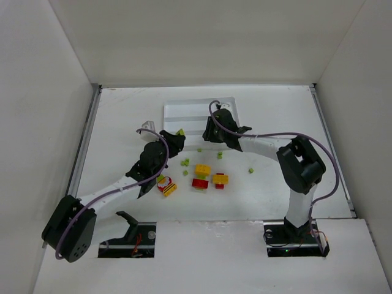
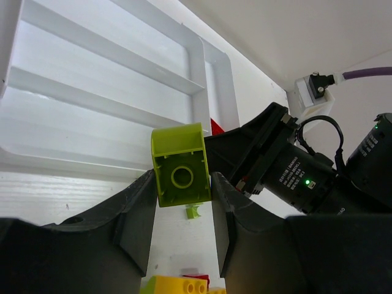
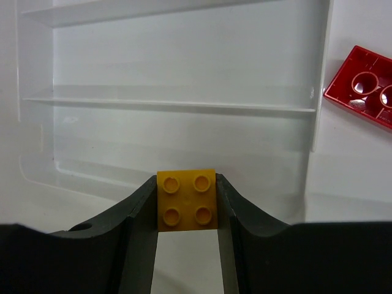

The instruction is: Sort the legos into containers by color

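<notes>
Lime green brick [image 2: 180, 174]: pinched on two sides, hollow underside toward the wrist camera, lifted clear of the table [image 1: 122, 122].
Left gripper [image 2: 182, 185]: narrow, both fingers pressed against the lime green brick. From overhead it sat by the near left corner of the tray [image 1: 190, 110].
Yellow-orange brick [image 3: 187, 199]: four studs facing the camera, clamped squarely between the fingers.
Right gripper [image 3: 185, 184]: narrow, closed onto the yellow-orange brick, held over the tray's right part with the long slots ahead of it.
Tray: white and flat; the long slots in both wrist views held no bricks.
Red brick [image 3: 361, 86]: lay underside up, past the end wall of the long slots, apparently in the crosswise slot.
Middle clump [image 1: 201, 176]: yellow beside red, on the table near the tray.
Right clump [image 1: 220, 180]: yellow on red, just beside the middle clump.
Left clump [image 1: 166, 186]: red and yellow, close against the left forearm.
Small green pieces [image 1: 185, 163]: about five, scattered between the tray and the clumps.
</notes>
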Motion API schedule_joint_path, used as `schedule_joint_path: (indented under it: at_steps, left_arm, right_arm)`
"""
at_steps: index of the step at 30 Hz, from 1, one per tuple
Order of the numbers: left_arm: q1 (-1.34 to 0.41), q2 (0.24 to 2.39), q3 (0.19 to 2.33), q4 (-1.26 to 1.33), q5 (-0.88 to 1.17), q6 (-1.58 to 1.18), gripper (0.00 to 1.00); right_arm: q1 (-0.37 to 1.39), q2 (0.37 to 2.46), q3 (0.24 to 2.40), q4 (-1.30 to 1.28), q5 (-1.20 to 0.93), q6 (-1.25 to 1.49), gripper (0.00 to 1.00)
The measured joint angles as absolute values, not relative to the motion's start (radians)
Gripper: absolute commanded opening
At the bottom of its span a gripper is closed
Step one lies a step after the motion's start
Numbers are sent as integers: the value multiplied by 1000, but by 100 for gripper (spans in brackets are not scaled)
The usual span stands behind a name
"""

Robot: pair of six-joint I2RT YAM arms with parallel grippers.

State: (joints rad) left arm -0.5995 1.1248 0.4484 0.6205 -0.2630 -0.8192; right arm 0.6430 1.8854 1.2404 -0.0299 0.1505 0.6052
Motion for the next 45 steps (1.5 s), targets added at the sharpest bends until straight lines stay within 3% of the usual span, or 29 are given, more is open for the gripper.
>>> schedule_joint_path:
  at_steps: [9, 15, 18, 22, 25, 34, 45]
  left_arm:
    - [-575, 1238, 535, 614, -250, -789, 16]
    - [-566, 1309, 594, 607, -238, -768, 16]
    - [-555, 1333, 614, 605, -234, -758, 17]
    - [-522, 1401, 681, 593, -228, -744, 17]
    - [-491, 1505, 784, 578, -217, -733, 17]
    - [-408, 1846, 1132, 445, -185, -710, 17]
    - [-361, 2035, 1412, 278, -182, -649, 23]
  right_arm:
    - [643, 1914, 1269, -46, 159, 589, 55]
    - [643, 1914, 1269, -44, 159, 587, 57]
    - [643, 1888, 1236, -22, 162, 588, 52]
    - [641, 1748, 1089, 30, 186, 605, 28]
    - [640, 1623, 987, 75, 203, 625, 25]
    - [654, 1412, 746, 222, 225, 644, 35]
    - [669, 1401, 720, 290, 189, 654, 46]
